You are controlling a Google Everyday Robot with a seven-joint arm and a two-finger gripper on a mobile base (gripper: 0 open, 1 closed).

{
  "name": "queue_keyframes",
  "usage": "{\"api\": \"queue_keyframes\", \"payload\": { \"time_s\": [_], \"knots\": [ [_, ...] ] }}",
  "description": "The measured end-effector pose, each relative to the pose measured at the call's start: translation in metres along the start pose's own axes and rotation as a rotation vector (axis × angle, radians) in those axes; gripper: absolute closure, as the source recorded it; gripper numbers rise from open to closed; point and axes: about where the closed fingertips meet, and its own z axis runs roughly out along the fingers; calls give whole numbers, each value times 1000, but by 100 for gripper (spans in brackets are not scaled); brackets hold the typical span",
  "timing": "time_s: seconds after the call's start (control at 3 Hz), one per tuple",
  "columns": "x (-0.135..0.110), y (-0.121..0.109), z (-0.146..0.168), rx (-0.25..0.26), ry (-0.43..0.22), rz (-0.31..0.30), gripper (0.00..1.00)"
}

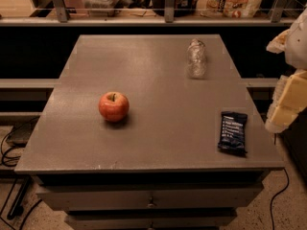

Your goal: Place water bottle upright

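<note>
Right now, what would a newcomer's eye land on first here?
The red apple stands out most, alone at left-centre of the grey table. Next come the dark blue snack bar near the front right edge and the clear water bottle at the far right, apparently lying on its side. The robot's pale hand hangs just beyond the table's right edge, apart from all three.

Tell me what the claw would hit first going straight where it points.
The claw, right of the table, points down and slightly left. First in line looks like the table edge near the snack bar, though depth is unclear and it may miss the table.
</note>
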Motion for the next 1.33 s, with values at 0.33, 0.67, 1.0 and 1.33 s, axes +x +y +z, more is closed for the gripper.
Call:
{"api": "queue_keyframes", "payload": {
  "time_s": [0.33,0.67,1.0,1.33],
  "knots": [
    [-1,-20,6,8,-36,70,0],
    [-3,-47,19,-2,-111,218,0],
    [-8,-71,28,-9,-184,385,0],
    [-24,-105,41,-24,-263,556,0]
  ]
}}
